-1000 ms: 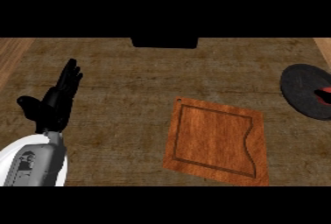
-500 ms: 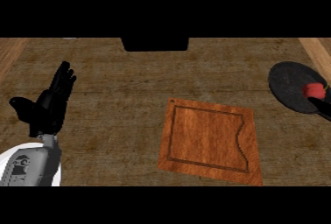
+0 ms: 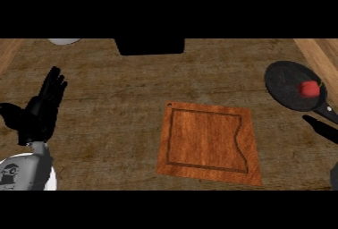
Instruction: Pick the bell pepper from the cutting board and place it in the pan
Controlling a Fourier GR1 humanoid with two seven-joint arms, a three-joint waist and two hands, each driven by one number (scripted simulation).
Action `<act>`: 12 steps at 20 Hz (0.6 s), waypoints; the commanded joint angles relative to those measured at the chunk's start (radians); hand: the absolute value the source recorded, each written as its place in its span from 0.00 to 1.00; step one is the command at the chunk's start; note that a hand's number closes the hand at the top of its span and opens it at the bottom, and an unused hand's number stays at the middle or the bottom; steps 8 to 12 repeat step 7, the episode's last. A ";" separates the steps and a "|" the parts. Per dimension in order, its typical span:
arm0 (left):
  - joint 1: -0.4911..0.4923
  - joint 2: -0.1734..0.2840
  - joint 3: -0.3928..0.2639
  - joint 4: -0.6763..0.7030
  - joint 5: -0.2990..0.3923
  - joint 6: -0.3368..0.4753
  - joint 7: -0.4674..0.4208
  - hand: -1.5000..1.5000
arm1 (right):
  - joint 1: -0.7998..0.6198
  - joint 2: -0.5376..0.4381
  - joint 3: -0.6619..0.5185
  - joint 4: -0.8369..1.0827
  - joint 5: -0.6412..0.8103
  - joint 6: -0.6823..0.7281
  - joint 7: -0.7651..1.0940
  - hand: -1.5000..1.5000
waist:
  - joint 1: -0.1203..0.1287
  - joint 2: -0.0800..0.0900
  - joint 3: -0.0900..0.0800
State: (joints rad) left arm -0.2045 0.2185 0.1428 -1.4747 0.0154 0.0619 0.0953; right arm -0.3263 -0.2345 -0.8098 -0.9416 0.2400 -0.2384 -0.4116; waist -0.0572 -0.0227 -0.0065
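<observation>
Bell pepper (image 3: 308, 88) in pan (image 3: 287, 85), right of cutting board (image 3: 208, 142)

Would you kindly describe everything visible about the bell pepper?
The bell pepper is small, red and rounded, with a thin green stem poking out at its upper right. It sits inside the black pan near the counter's right edge, toward the pan's right side. No hand touches it; the cutting board lies apart, bare.

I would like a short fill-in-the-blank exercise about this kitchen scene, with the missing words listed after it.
1. The red bell pepper lies in the black ____.
2. The wooden cutting board has ____ on it.
3. The left hand rests with its fingers ____, at the view's left.
4. The pan lies to the ____ of the cutting board.

Missing words: pan; nothing; straight; right
</observation>
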 commanded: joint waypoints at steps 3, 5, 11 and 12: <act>0.011 -0.001 -0.008 -0.045 0.006 -0.008 0.018 0.50 | 0.229 0.174 0.082 -0.429 -0.005 0.060 0.149 0.00 | 0.009 0.004 0.001; -0.020 0.017 0.008 -0.026 0.008 -0.014 0.006 0.50 | 0.294 0.212 0.117 -0.591 0.039 0.035 0.251 0.00 | 0.017 0.010 0.002; 0.016 -0.008 -0.010 -0.029 0.004 -0.014 -0.002 0.50 | 0.380 0.230 0.152 -0.739 0.033 0.049 0.353 0.00 | 0.027 0.013 0.003; 0.016 -0.008 -0.010 -0.029 0.004 -0.014 -0.002 0.50 | 0.380 0.230 0.152 -0.739 0.033 0.049 0.353 0.00 | 0.027 0.013 0.003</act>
